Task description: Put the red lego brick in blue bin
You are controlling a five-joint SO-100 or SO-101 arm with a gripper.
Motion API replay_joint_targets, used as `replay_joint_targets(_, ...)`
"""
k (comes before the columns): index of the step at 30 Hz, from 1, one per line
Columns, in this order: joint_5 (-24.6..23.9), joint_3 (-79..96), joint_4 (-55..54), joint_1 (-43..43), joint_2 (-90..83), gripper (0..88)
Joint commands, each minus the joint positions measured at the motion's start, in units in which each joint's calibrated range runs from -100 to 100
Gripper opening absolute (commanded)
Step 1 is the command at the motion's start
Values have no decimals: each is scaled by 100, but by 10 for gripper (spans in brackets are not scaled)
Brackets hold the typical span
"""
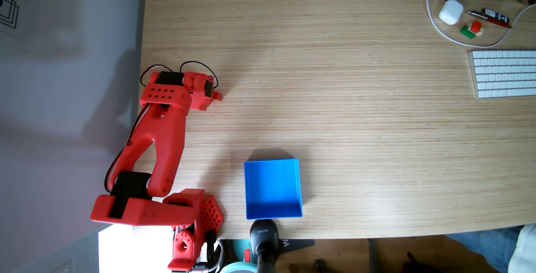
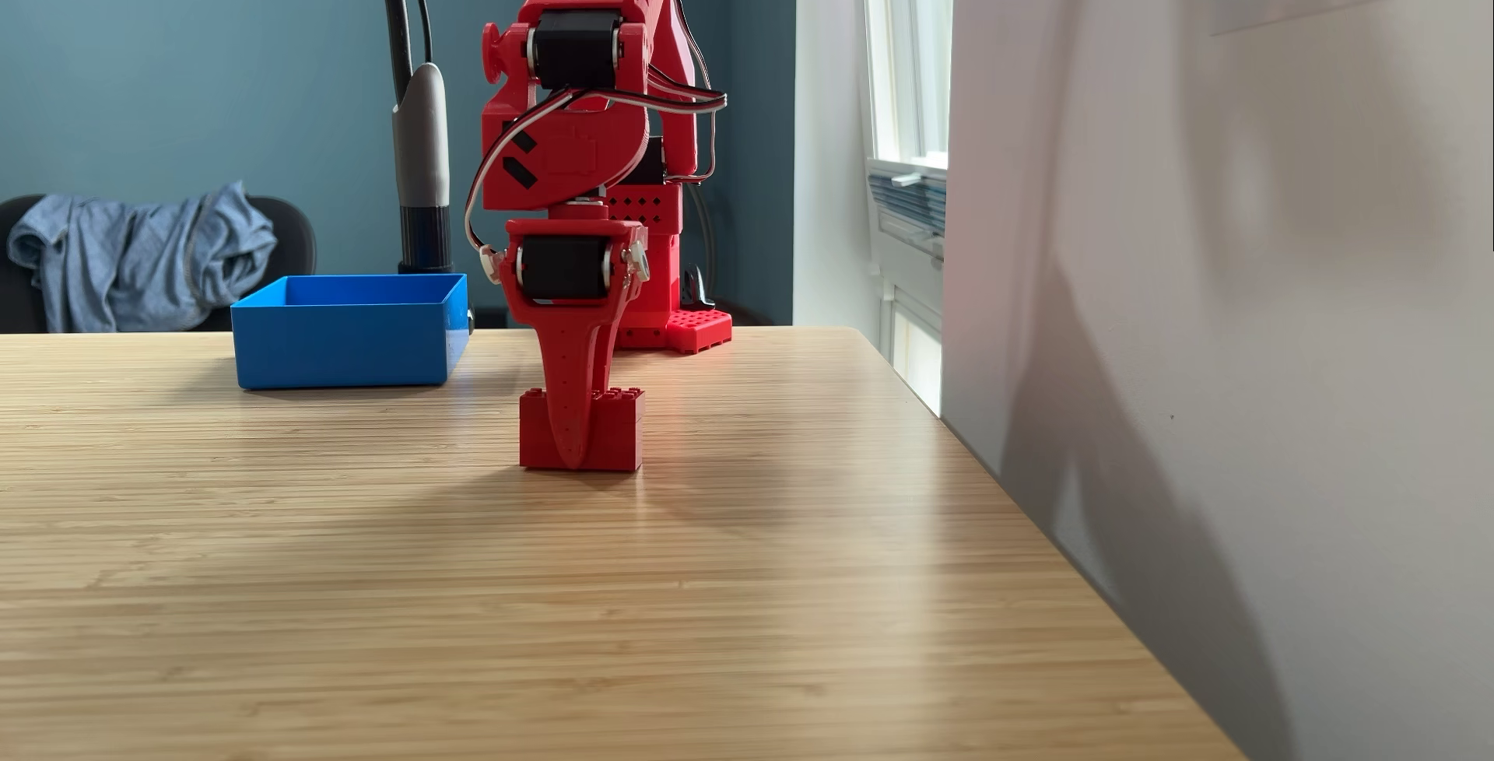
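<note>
Fixed view, jaws [image 2: 576, 454] straddling red lego brick [image 2: 616, 431] on table [image 2: 728, 607]

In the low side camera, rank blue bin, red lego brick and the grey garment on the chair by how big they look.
1. Blue bin and grey garment: alike; garment is farther, so unranked.
2. Red lego brick, smallest, though nearest the camera.

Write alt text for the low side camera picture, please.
A red robot arm's gripper reaches down onto the red lego brick, which rests on a wooden table. The open blue bin sits behind, to the left.
</note>
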Motion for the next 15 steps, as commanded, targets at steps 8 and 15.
replay_joint_targets(8, -107, -168, 18, 249, -199, 1)
replay_joint_targets(15, -137, -232, 489, 645, -223, 0)
